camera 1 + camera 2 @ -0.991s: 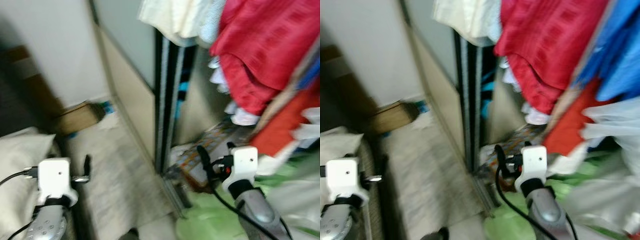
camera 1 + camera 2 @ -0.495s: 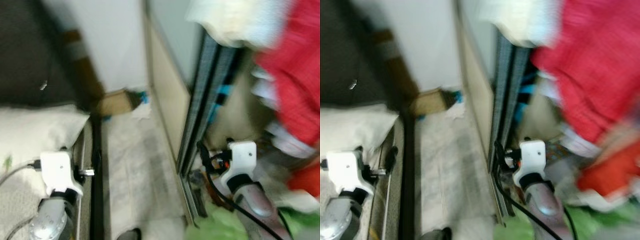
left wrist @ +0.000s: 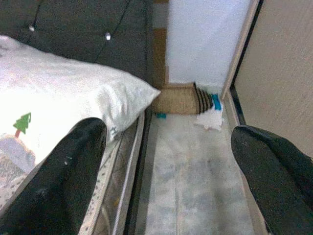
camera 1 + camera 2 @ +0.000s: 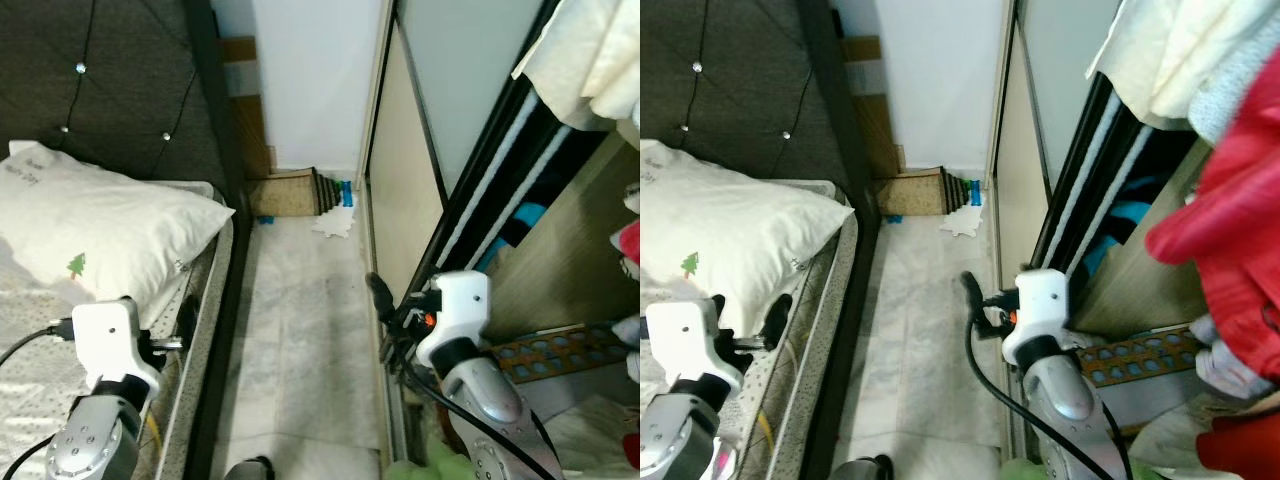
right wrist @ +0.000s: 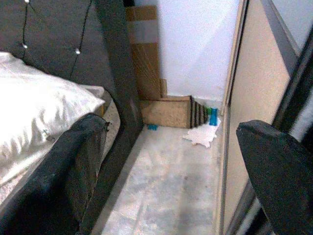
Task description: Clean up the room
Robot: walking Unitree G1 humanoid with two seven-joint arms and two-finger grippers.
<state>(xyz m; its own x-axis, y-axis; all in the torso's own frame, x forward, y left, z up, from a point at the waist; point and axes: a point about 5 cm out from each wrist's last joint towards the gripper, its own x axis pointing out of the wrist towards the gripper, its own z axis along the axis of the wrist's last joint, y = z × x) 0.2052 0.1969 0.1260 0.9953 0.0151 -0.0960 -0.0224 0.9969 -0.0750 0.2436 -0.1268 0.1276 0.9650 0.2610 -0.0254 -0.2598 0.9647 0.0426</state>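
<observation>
Wardrobe (image 4: 1140,270) holds hanging clothes (image 4: 1230,230); left pincer (image 3: 166,176) and right pincer (image 5: 171,171) gape empty.

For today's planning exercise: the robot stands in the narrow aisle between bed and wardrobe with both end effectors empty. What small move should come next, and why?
Probably step forward along the aisle toward the white scrap lying on the floor by the far wall. Both the left end effector and right end effector are open and hold nothing, and the scrap lies well ahead of them, beside a small blue object.

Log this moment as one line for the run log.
scene: aisle between bed and wardrobe | left gripper: open, empty, over bed edge | right gripper: open, empty, by wardrobe door | litter: white scrap on floor beside cardboard
</observation>
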